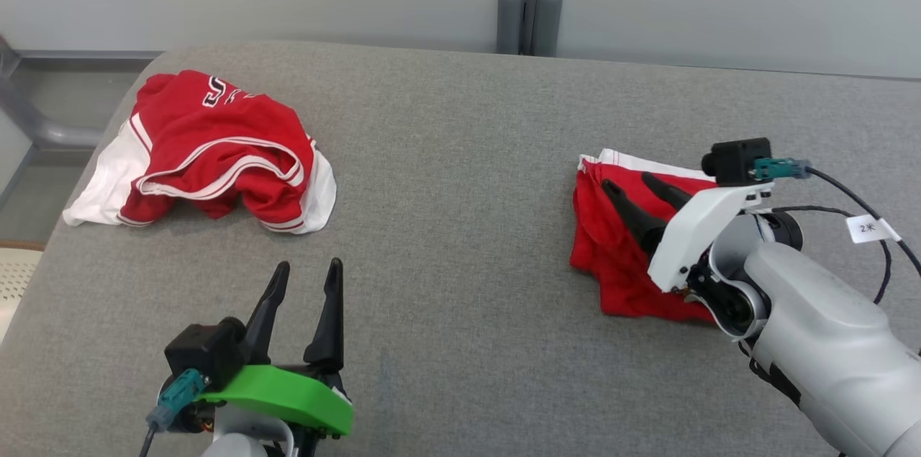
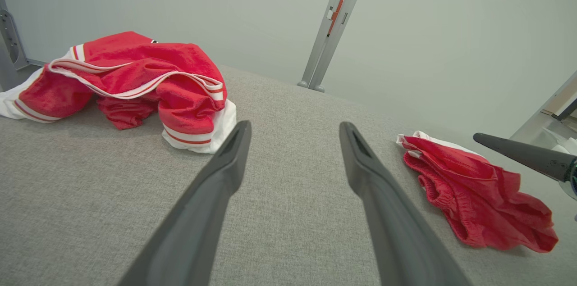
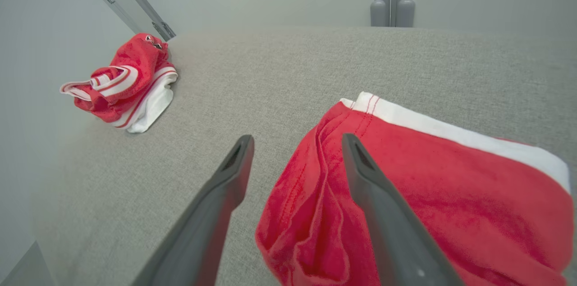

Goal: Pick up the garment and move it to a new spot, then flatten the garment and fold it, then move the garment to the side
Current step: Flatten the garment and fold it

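- The garment (image 1: 619, 277) lies on the right side of the grey table (image 1: 460, 155), well in from the far edge. It is a compact red bundle with a white band along its far side.
- Its near and left edges are rumpled, with soft folds bunched at the left.
- The right gripper (image 1: 629, 182) hangs over the garment with its fingers pointing away from the robot and toward the left. The jaws stand wide apart and there is nothing between them.
- In the right wrist view, one finger (image 3: 383, 196) lies across the red cloth and the other is over bare table just beside the garment's left edge.
- In the left wrist view, a finger of that gripper shows in the air above the cloth, clear of it.
- The left gripper (image 1: 309, 266) is over the near left part of the table with its fingers pointing to the far side. It too is spread wide and holds nothing, with bare grey fabric between its fingers.
- A jersey (image 1: 216, 133) sits crumpled at the far left corner, well apart from the garment. It is red with white trim and has some lettering on top.
- A white panel of the jersey spills toward the table's left edge.
- Behind the table stands a pale wall with a grey post (image 1: 529, 3) at its middle.
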